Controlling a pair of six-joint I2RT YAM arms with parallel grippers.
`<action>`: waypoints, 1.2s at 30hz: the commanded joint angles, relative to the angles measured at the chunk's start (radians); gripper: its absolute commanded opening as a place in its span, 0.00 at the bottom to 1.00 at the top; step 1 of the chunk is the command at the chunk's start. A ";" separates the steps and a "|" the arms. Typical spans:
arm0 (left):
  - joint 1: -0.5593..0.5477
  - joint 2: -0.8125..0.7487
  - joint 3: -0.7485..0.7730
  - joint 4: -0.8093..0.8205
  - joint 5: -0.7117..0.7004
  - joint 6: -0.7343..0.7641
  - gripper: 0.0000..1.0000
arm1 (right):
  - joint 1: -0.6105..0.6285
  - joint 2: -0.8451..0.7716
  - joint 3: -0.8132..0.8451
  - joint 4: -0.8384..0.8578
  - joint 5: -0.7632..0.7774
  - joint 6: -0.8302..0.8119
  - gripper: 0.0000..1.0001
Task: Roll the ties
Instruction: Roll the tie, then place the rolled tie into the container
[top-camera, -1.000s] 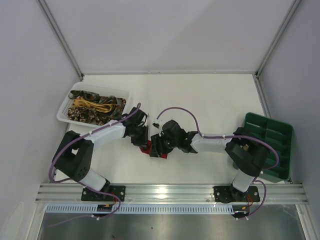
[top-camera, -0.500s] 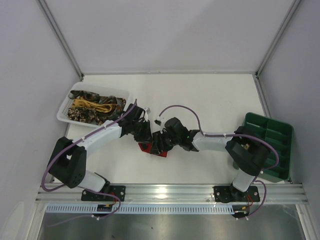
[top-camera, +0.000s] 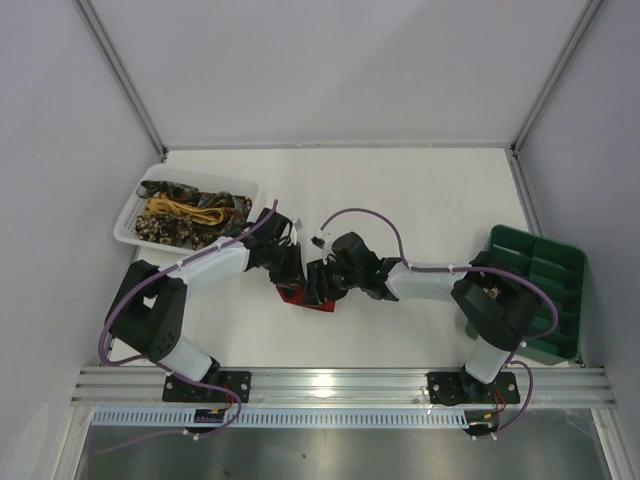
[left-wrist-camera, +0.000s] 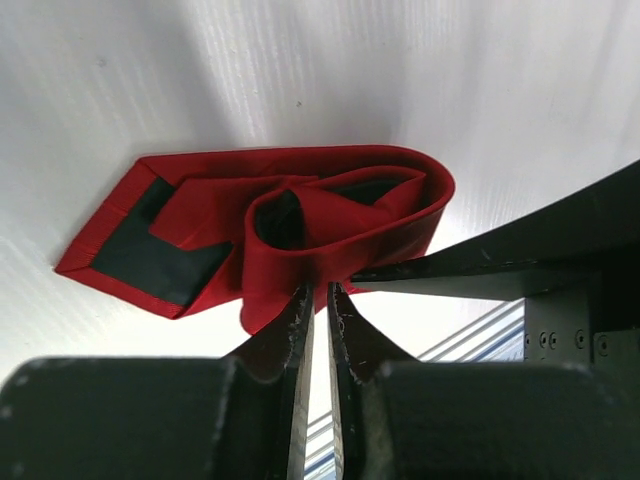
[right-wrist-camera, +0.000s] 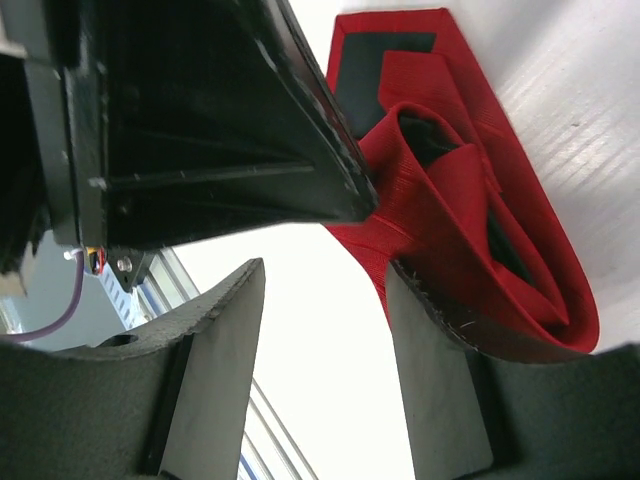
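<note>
You have one red tie (left-wrist-camera: 300, 215) pinched in the left gripper, near the middle of the overhead view. At ten o'clock stands one white basket (top-camera: 128, 225) holding one heap of ties (top-camera: 190, 212). You can pick out brown-gold patterned cloth and a yellow band, but the tangle is too dense to count them. At four o'clock sits one green tray (top-camera: 560, 290); its compartments are partly covered, so you cannot count them. You have two arms, the left arm (top-camera: 200, 268) and the right arm (top-camera: 430, 285). Each carries one gripper, the left gripper (left-wrist-camera: 318, 298) and the right gripper (right-wrist-camera: 325, 270), with two fingers apiece, four in all.
</note>
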 joint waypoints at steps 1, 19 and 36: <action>0.028 0.001 -0.005 0.000 -0.021 0.034 0.15 | -0.014 -0.032 -0.007 0.009 -0.016 0.016 0.57; 0.039 0.034 -0.023 0.032 -0.021 0.048 0.13 | -0.180 -0.146 0.019 -0.221 -0.053 0.059 0.60; 0.085 0.093 0.015 0.041 -0.007 0.077 0.12 | -0.231 -0.008 -0.106 0.083 -0.222 0.146 0.71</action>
